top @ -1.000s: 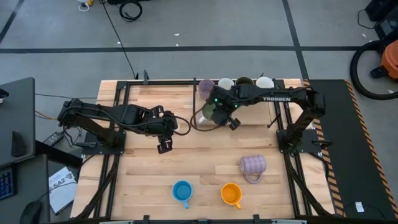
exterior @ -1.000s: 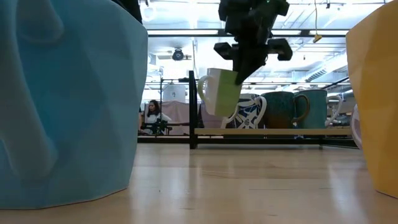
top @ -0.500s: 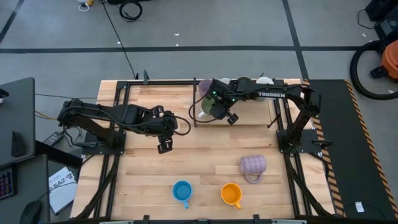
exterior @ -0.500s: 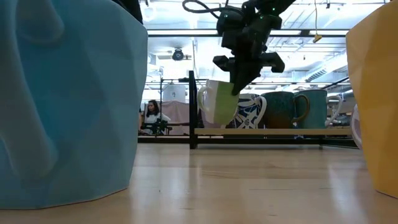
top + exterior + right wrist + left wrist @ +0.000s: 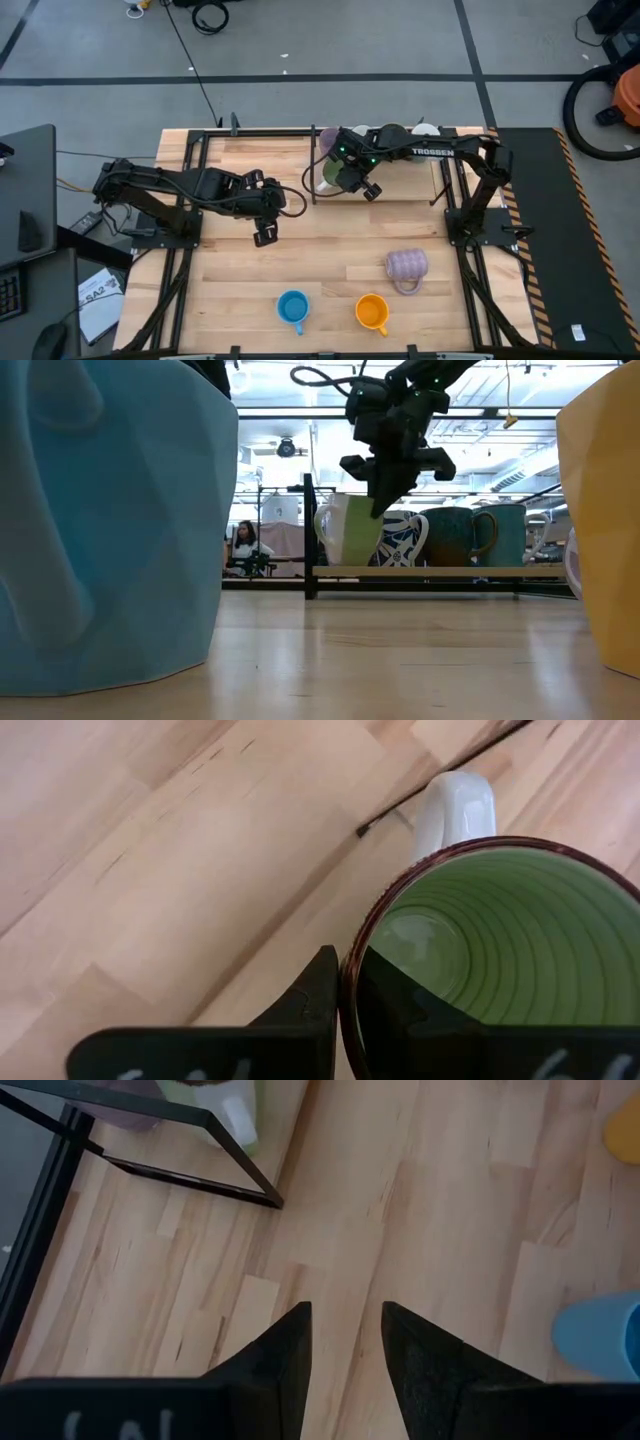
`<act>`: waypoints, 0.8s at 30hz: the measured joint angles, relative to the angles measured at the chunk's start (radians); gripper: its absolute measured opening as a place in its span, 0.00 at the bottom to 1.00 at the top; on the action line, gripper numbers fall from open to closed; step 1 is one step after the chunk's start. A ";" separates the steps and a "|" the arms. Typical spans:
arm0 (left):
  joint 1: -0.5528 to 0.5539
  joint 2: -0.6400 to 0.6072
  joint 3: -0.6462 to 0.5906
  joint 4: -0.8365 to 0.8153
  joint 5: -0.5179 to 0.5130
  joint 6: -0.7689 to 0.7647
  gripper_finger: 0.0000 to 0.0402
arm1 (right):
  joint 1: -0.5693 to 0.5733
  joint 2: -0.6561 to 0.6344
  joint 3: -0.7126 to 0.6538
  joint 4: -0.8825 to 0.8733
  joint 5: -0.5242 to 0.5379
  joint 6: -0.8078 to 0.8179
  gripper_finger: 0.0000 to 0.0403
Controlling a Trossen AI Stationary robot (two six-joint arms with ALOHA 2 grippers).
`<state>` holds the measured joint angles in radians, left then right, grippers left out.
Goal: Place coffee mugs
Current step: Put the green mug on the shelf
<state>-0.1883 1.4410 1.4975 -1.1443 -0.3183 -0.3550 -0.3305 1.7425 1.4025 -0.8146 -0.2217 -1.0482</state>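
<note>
The right gripper (image 5: pixel 345 176) pinches the rim of the green mug (image 5: pixel 350 528), holding it at the raised shelf (image 5: pixel 420 571) along the bench's (image 5: pixel 330 250) far edge, beside the other mugs there. The left gripper (image 5: pixel 262 234) hovers part-open over bare bench, holding nothing.

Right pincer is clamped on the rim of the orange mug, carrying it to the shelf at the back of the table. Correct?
Not quite. The right pincer is clamped on the rim of the green mug, as the right wrist view shows. The orange mug stands on the table's front edge, untouched.
</note>
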 joint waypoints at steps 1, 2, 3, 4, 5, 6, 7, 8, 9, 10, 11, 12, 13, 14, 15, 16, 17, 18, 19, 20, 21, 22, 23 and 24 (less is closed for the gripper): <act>0.000 0.000 0.000 0.001 0.000 0.000 0.32 | -0.001 0.002 0.000 0.000 -0.003 -0.001 0.08; 0.000 0.000 0.000 0.001 0.000 0.000 0.32 | -0.001 0.002 0.001 0.000 -0.002 -0.002 0.08; 0.000 0.000 0.000 0.002 0.000 0.000 0.32 | -0.001 0.005 0.001 0.001 -0.001 -0.002 0.08; 0.000 0.000 0.000 0.003 0.000 0.000 0.32 | 0.000 0.007 0.002 0.002 0.001 -0.002 0.08; 0.000 0.000 0.000 0.004 0.000 0.000 0.32 | 0.000 0.008 0.002 0.005 0.002 -0.002 0.08; 0.000 0.000 0.000 0.004 0.000 0.001 0.32 | 0.000 0.008 0.002 0.007 0.002 -0.003 0.08; 0.000 0.000 0.000 0.005 0.000 0.001 0.32 | 0.000 0.008 0.002 0.009 0.003 -0.002 0.08; 0.000 0.000 0.000 0.005 0.000 0.001 0.32 | 0.000 0.008 0.002 0.008 0.004 -0.003 0.08; 0.000 0.000 0.000 0.005 0.000 0.001 0.32 | 0.000 0.008 0.002 0.009 0.006 -0.002 0.08; 0.000 0.000 0.000 0.005 0.000 0.001 0.32 | 0.000 0.009 0.002 0.009 0.007 -0.002 0.08; 0.000 0.000 0.000 0.005 0.000 0.002 0.32 | 0.000 0.009 0.002 0.011 0.008 -0.002 0.09; 0.000 0.000 0.000 0.005 0.000 0.002 0.32 | 0.000 0.009 0.002 0.013 0.008 -0.002 0.10; 0.000 0.000 0.000 0.005 0.000 0.002 0.32 | 0.000 0.009 0.002 0.016 0.008 -0.001 0.11; 0.000 0.000 0.000 0.005 0.000 0.002 0.32 | 0.000 0.010 0.002 0.020 0.007 0.001 0.12; 0.000 0.000 0.000 0.005 0.000 0.002 0.32 | 0.000 0.011 0.001 0.024 0.007 0.004 0.13; 0.000 0.000 0.000 0.005 0.000 0.002 0.32 | 0.000 0.013 0.000 0.031 0.013 0.005 0.14; 0.000 0.000 0.000 0.005 0.000 0.002 0.32 | 0.000 0.015 -0.001 0.040 0.015 0.005 0.15; 0.000 0.000 0.000 0.005 0.000 0.002 0.32 | 0.000 0.016 -0.001 0.046 0.015 0.005 0.15; 0.000 0.000 0.000 0.005 0.000 0.002 0.32 | 0.000 0.015 -0.001 0.052 0.016 0.005 0.16; 0.000 0.000 0.000 0.005 0.000 0.002 0.32 | -0.001 0.015 -0.001 0.065 0.016 0.005 0.16; 0.000 0.000 0.000 0.006 0.000 0.002 0.32 | -0.001 0.015 -0.001 0.073 0.017 0.006 0.16; 0.000 0.000 0.000 0.006 0.000 0.002 0.32 | -0.001 0.015 -0.001 0.074 0.016 0.006 0.16; 0.000 0.000 0.000 0.006 0.000 0.002 0.32 | -0.001 0.015 -0.001 0.077 0.016 0.006 0.16; 0.000 0.000 0.000 0.006 0.000 0.002 0.32 | 0.000 0.015 -0.001 0.080 0.016 0.007 0.16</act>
<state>-0.1886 1.4410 1.4975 -1.1385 -0.3183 -0.3531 -0.3305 1.7576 1.4014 -0.7344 -0.2062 -1.0411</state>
